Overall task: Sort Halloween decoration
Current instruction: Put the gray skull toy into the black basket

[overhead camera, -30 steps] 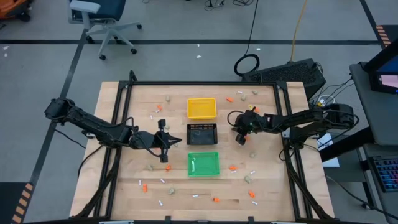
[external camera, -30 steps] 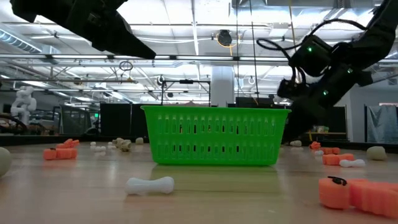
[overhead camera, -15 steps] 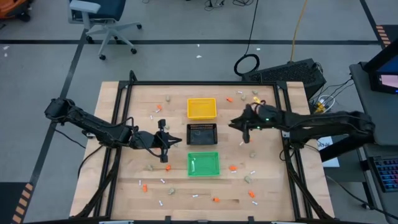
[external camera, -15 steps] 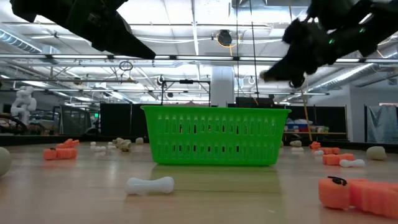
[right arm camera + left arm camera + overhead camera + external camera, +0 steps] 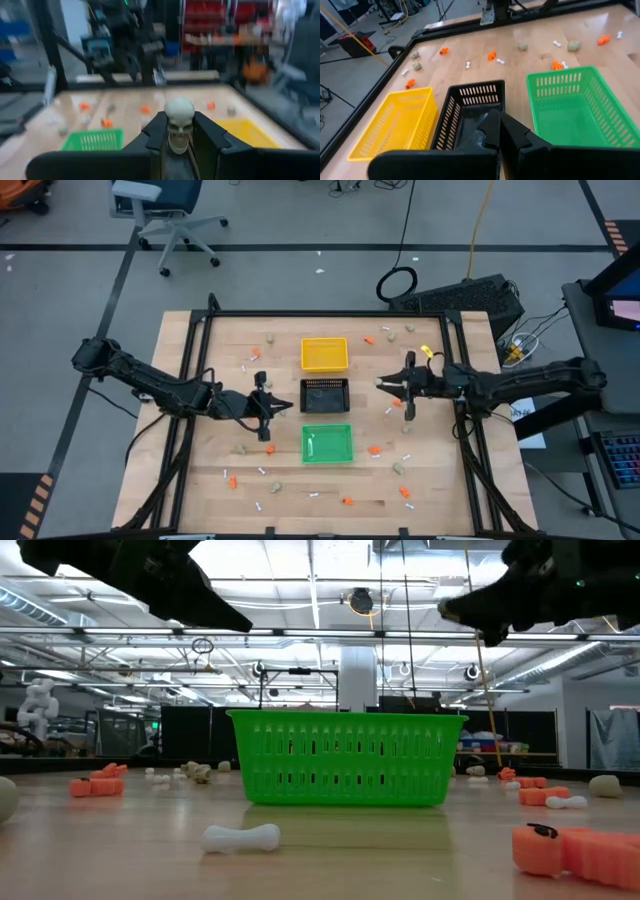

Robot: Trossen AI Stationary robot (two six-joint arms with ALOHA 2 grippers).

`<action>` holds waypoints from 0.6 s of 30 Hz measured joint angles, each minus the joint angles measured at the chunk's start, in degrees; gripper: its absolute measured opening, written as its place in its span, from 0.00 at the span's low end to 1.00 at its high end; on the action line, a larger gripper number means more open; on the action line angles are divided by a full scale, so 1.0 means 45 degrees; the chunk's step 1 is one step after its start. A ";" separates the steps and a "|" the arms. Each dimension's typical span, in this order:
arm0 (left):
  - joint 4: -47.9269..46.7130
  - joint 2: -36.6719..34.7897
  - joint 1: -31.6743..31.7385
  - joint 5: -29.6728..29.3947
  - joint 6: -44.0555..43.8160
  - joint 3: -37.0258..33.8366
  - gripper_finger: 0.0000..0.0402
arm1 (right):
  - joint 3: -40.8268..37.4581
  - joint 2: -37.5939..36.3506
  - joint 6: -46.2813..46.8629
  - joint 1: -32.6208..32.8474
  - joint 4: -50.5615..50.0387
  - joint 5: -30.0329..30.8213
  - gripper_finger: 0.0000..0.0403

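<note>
1. The right gripper [image 5: 179,131] is clenched around a small beige-grey skull [image 5: 179,120]; the skull sits upright between the two dark fingers [image 5: 156,131], its round crown poking up above them.
2. Seen from above, that right gripper [image 5: 396,385] is raised over the table, to the right of the black tray [image 5: 325,394], well clear of all three trays.
3. The left gripper [image 5: 496,131] has its fingers pressed together with nothing between them; it hangs just left of the black tray, pointing toward it.
4. The yellow tray [image 5: 324,354], the black tray and the green tray [image 5: 327,443] stand in a line down the middle of the wooden table [image 5: 200,350], with nothing inside the green one.
5. The rest of the decoration lies scattered on the wood: orange bits [image 5: 374,450], thin white bones [image 5: 262,471] and beige-grey lumps [image 5: 399,468] on both sides of the trays and along the near edge.
6. At table height, a white bone [image 5: 241,837] lies in front of the green tray [image 5: 346,758], and an orange piece [image 5: 578,852] sits close to the camera on the right.
</note>
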 joint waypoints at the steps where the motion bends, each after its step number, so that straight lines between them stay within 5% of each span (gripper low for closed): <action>1: 0.0103 0.0000 0.0000 -0.0003 0.0005 0.0000 0.00 | -0.0314 0.0085 -0.0114 0.0089 0.0922 0.0001 0.12; 6: 0.0331 0.0000 0.0001 -0.0066 0.0083 0.0000 0.00 | -0.1369 0.0544 -0.0224 0.0425 0.3609 0.0029 0.12; 18: 0.0324 -0.0005 0.0029 -0.0063 0.0092 0.0000 0.00 | -0.1451 0.1721 -0.0471 0.0592 0.4180 0.0029 0.12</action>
